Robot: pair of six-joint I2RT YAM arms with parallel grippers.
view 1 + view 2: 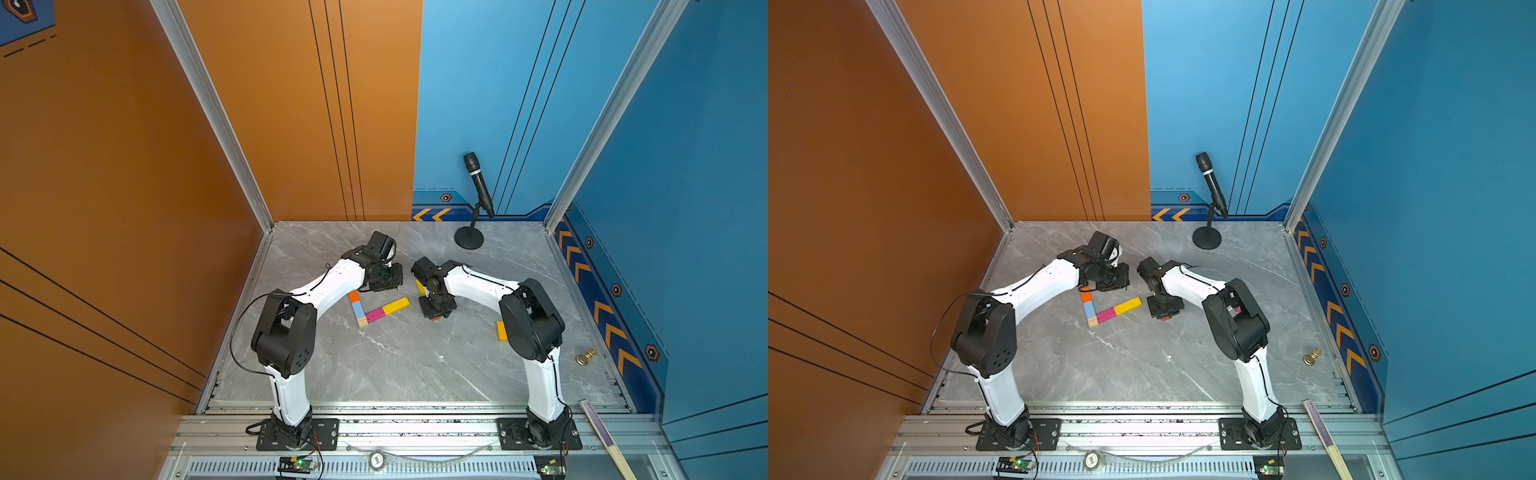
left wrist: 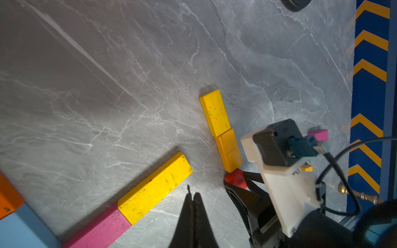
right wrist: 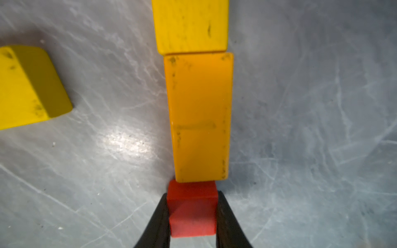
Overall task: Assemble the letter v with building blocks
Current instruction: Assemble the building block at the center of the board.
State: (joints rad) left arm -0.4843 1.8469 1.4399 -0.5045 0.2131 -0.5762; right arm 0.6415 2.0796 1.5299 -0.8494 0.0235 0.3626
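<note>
Laid: orange-blue-wood arm point(image 1: 357, 309) meets pink-yellow arm point(image 1: 385, 311)
Right pincer point(image 3: 192, 194): pinching red cube point(image 3: 192, 216)
Left pincer point(image 2: 193, 196): pressed together, empty
Outstanding: cube, loose yellow bricks point(image 2: 215, 112) seemingly unplaced

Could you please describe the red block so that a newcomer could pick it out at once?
On the grey marble table, find the right gripper. The red cube is clamped between its black fingers, at the end of an amber brick. It is the only red piece, shorter than that brick and the yellow brick beyond it.
</note>
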